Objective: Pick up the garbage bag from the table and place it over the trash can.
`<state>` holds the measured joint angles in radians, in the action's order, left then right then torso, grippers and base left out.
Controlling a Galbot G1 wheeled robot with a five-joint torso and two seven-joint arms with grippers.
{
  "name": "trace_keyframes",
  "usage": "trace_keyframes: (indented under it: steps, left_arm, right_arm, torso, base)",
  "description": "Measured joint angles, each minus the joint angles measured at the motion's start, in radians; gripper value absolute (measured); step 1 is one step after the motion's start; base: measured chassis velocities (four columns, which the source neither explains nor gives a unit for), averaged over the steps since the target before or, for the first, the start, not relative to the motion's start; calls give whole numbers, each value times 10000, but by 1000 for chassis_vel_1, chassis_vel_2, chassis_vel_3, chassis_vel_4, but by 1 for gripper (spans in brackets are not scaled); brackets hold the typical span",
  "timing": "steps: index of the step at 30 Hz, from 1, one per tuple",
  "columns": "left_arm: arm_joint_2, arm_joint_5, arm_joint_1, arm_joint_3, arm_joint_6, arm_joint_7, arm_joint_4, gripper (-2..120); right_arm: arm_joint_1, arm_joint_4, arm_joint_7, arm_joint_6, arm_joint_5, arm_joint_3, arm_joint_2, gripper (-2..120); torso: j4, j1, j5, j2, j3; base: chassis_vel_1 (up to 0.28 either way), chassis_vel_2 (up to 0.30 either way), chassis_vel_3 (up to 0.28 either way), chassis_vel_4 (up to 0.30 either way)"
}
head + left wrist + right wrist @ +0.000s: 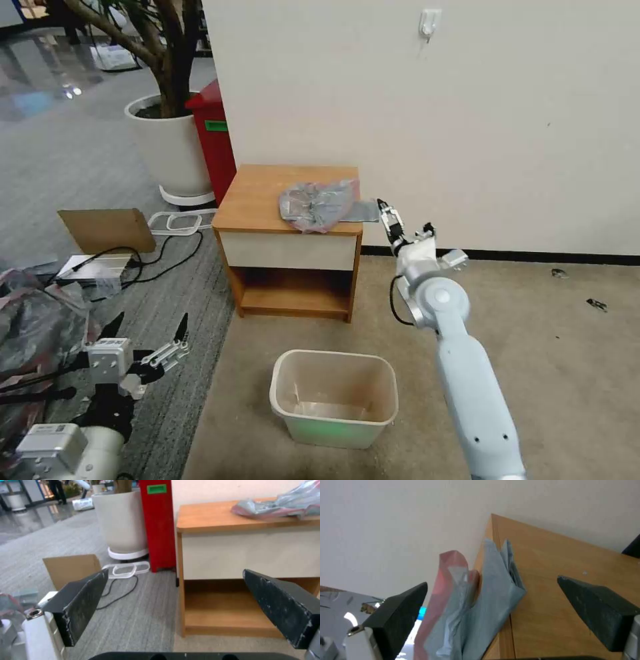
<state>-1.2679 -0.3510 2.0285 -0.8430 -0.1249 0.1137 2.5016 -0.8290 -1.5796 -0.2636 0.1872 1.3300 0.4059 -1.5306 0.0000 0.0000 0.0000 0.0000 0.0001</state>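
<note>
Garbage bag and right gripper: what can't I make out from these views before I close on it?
- Head view: the right gripper sits beside the bag where it overhangs the table; contact is too small to tell.
- Right wrist view: the bag lies between open jaws, its lower part cut off by the frame edge.
- Left wrist view: the bag is cut off at the frame edge.
- Trash can: near wall hides its inside front.

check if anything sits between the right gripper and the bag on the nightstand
Nothing visible does. The right gripper is open at the table's right edge, with the garbage bag's overhanging flap directly between its fingers. The left gripper is away.
</note>
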Motion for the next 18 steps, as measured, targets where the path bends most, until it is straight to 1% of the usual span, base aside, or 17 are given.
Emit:
trace_keyframes:
  steps: [2, 3, 4, 5, 6, 10, 11, 12, 14, 15, 16, 18]
  left_arm:
    - [0, -18, 11, -11, 0, -10, -1, 100]
    - [0, -39, 23, -24, 0, -22, -3, 100]
    - [-10, -45, 23, -26, 0, -23, -4, 100]
    - [-25, -45, 20, -26, 0, -25, -5, 100]
    - [-25, -45, 20, -26, 0, -25, -5, 100]
    - [-66, -40, 4, -12, 0, -46, -8, 100]
    - [-66, -40, 4, -12, 0, -46, -8, 100]
    - [-73, -40, 4, -12, 0, -48, -9, 100]
    - [-107, -36, 4, -12, 0, -65, -11, 100]
    - [-126, -28, 5, -13, 2, -84, -12, 100]
    - [-126, -28, 5, -13, 2, -84, -12, 100]
    - [-144, -11, 5, -13, 6, -109, -13, 100]
  right_arm:
    - [35, 54, 7, 0, -5, -8, -23, 98]
    - [131, 195, 21, -3, -16, -35, -73, 93]
    - [222, 342, 40, -9, -27, -70, -106, 86]
    - [256, 395, 48, -13, -31, -79, -118, 82]
    - [256, 395, 48, -13, -31, -79, -118, 82]
    - [484, 676, 93, -36, -50, -101, -183, 63]
    - [484, 676, 93, -36, -50, -101, -183, 63]
    - [514, 693, 101, -37, -49, -100, -182, 58]
    - [554, 718, 115, -39, -44, -100, -183, 51]
    - [580, 728, 125, -40, -39, -100, -182, 44]
    - [580, 728, 125, -40, -39, -100, -182, 44]
    - [602, 735, 135, -41, -35, -102, -180, 36]
  torso:
    - [0, 0, -1, 0, 0]
    - [0, -1, 0, 0, 0]
    - [-1, 0, -1, 0, 0]
    - [-1, 0, 0, 0, 0]
    - [-1, 0, 0, 0, 0]
    - [0, 0, 0, 0, 0]
    - [0, 0, 0, 0, 0]
    - [-1, 0, -1, 0, 0]
    - [-1, 0, 0, 0, 0]
    - [0, 0, 0, 0, 0]
    - [0, 0, 0, 0, 0]
    - [-1, 0, 0, 0, 0]
  base:
    - [0, 0, 0, 0]
    - [0, 0, 0, 0]
    - [0, 0, 0, 0]
    - [0, 0, 0, 0]
    - [0, 0, 0, 0]
    - [0, 0, 0, 0]
    - [0, 0, 0, 0]
    - [0, 0, 0, 0]
    - [0, 0, 0, 0]
    - [0, 0, 0, 0]
    - [0, 0, 0, 0]
    - [0, 0, 0, 0]
